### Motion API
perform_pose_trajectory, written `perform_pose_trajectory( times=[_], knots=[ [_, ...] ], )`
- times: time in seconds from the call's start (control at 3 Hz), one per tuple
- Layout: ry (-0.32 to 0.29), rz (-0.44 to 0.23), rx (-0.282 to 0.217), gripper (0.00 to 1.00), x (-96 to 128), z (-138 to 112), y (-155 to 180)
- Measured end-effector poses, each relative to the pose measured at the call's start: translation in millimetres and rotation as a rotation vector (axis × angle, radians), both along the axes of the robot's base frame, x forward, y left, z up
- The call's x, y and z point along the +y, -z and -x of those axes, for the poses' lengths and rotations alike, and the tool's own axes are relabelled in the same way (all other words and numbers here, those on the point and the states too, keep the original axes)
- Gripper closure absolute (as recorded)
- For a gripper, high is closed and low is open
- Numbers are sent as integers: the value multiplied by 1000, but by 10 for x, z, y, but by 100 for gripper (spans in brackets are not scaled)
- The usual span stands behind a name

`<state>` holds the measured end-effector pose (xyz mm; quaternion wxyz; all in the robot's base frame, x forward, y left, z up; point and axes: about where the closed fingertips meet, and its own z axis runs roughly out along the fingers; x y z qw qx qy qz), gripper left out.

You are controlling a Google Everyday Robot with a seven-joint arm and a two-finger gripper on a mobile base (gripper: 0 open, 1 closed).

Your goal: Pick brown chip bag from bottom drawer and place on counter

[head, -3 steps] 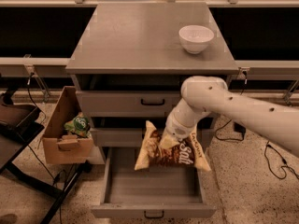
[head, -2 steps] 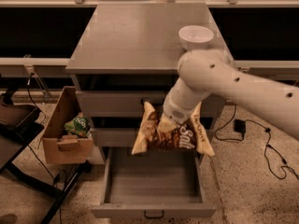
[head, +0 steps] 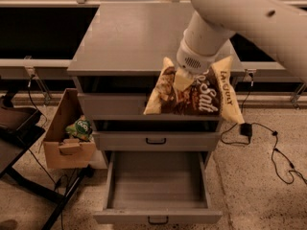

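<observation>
The brown chip bag (head: 194, 94) hangs in the air in front of the cabinet's upper drawers, level with the counter's front edge. My gripper (head: 183, 79) is shut on the bag's top middle, coming down from my white arm at the upper right. The bottom drawer (head: 157, 214) stands pulled open below and has nothing in it. The grey counter (head: 129, 32) lies just behind and above the bag; my arm hides its right part.
The two shallower drawers (head: 156, 140) are shut. A cardboard box (head: 67, 138) holding a small green snack bag (head: 80, 127) sits on the floor left of the cabinet. A black cable and plug (head: 261, 133) lie on the floor at the right.
My gripper has lifted the bag from just above the open drawer up to the level of the counter's front edge. My arm now covers the white bowl on the counter.
</observation>
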<state>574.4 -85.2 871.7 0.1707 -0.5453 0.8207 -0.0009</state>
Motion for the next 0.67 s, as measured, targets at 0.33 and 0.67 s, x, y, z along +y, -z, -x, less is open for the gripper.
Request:
perform_pose_trajectory(
  times=[0.33, 0.67],
  knots=[
    [-3, 20, 38, 100, -45, 84, -61],
    [-4, 21, 40, 100, -45, 91, -39]
  ],
)
